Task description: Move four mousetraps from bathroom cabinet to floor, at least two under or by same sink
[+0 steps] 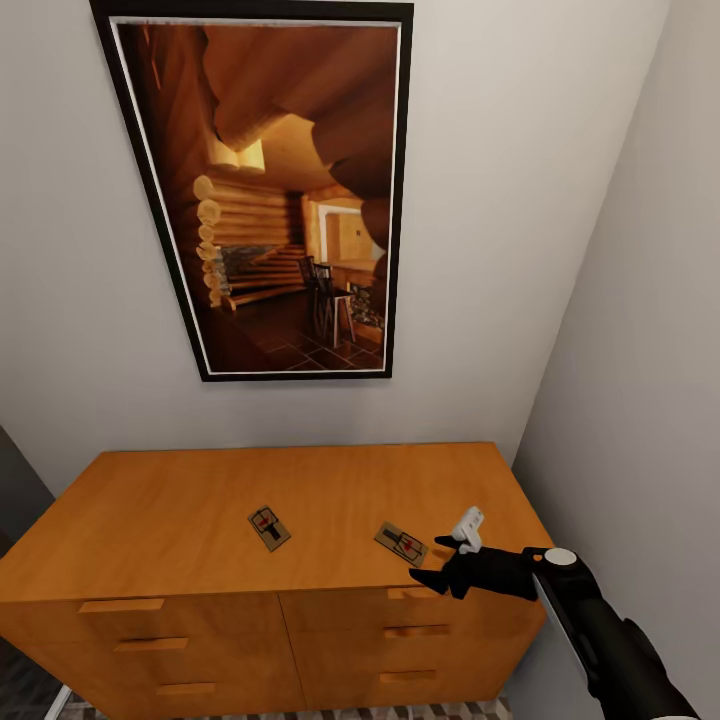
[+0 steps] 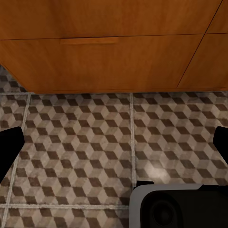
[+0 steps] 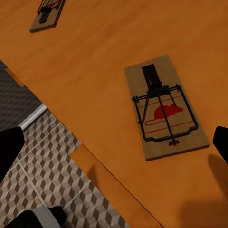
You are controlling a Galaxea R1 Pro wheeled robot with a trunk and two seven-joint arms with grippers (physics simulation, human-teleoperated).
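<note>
While right gripper (image 1: 448, 560) hovers spread over the cabinet (image 1: 180, 510) top's front-right edge, nearest mousetrap (image 1: 401, 543) lies just beside its fingertips, near the front edge. Second mousetrap (image 1: 269, 527) sits mid-top, well apart. Red mouse mark, no readable text. Left gripper (image 2: 114, 142) spread above the bathroom floor (image 2: 85, 142). Wall close on right.

Right arm (image 1: 610, 640): glossy black tube links, a white ring cap at the wrist joint, thin pale stripe along the forearm. Right gripper (image 1: 447, 552): matte black body, two black fingers. Left wrist view: black fingertips (image 2: 10, 145), rounded grey-and-black housing (image 2: 175, 206).
</note>
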